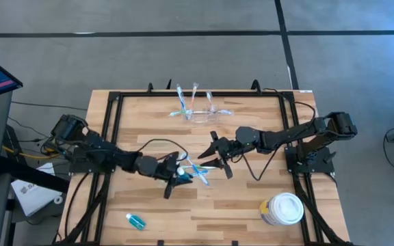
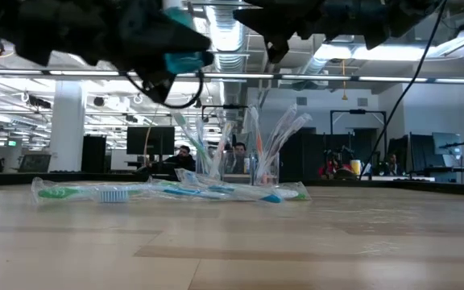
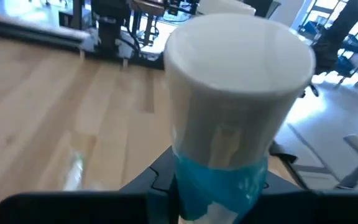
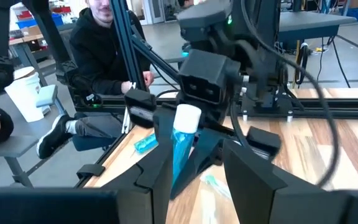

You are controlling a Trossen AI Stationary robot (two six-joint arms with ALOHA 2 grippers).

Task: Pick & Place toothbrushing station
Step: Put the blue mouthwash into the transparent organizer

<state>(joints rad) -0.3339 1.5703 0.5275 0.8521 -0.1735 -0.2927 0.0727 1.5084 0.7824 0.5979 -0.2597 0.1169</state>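
My left gripper (image 1: pixel 178 174) hangs over the middle of the table, shut on a blue tube with a white cap (image 3: pixel 229 112), also seen in the right wrist view (image 4: pixel 182 140). My right gripper (image 1: pixel 214 156) stands open just right of it, its fingers (image 4: pixel 160 168) spread and touching nothing. The toothbrushing station (image 1: pixel 200 113), a low clear holder with toothbrushes standing in it, sits near the table's far edge (image 2: pixel 252 165). Wrapped toothbrushes (image 1: pixel 198 171) lie flat on the table below the two grippers. My left gripper pinches the tube's blue body (image 3: pixel 219 186) between its two fingers, well below the cap. The fingers come nearly level from the table's left. The white cap end (image 3: pixel 241 56) sticks up above the fingers. The tube is lifted clear of the table.
A round white-lidded tub (image 1: pixel 282 208) stands at the near right. A small blue bottle (image 1: pixel 135 220) lies at the near left. Black frame rails (image 1: pixel 115 130) run along the table's sides. A person (image 4: pixel 104 37) sits beyond the table's left edge.
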